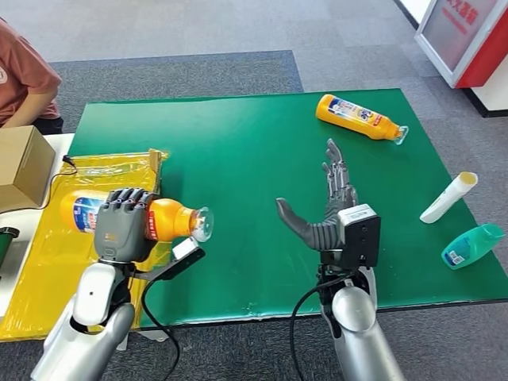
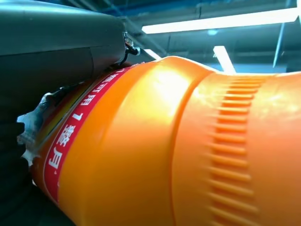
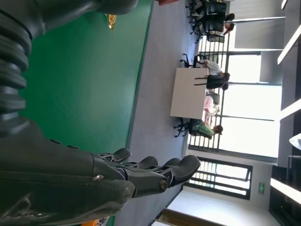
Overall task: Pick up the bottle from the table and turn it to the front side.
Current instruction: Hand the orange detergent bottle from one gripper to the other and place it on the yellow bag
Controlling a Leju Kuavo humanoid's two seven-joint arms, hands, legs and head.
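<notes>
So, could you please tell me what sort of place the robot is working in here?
Probably an open office used as a robot test area: grey carpet floor, a green mat laid out as a work surface, and, in the right wrist view, people at desks by large windows.

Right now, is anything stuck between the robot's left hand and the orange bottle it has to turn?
No. The left hand already holds the orange bottle, its fingers wrapped around the middle. Nothing visible sits between them. The right hand hovers open nearby, apart from the bottle.
</notes>
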